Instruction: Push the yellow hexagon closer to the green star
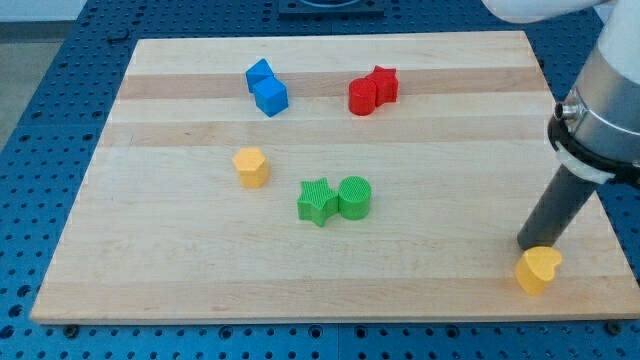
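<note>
Yellow hexagon (pixel 251 167), green star (pixel 317 201), apart

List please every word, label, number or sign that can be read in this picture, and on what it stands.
None: no readable text shows. The wooden board, the green star, the yellow hexagon, the other blocks and the arm carry no letters, numbers or signs. My tip stands by the yellow heart.

A pale wooden board (pixel 180 290) lies on a blue perforated table (pixel 40 120).
</note>
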Robot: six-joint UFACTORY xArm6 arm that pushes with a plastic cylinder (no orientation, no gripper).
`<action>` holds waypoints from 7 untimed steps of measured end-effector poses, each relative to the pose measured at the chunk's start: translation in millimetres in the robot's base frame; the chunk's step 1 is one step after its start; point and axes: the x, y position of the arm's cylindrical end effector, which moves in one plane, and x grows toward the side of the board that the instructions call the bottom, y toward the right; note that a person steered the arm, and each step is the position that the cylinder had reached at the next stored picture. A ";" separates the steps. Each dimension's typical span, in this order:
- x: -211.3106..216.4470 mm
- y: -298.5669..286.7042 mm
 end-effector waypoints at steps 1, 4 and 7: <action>-13.4 -1.7; -127.0 -44.7; -139.2 -180.8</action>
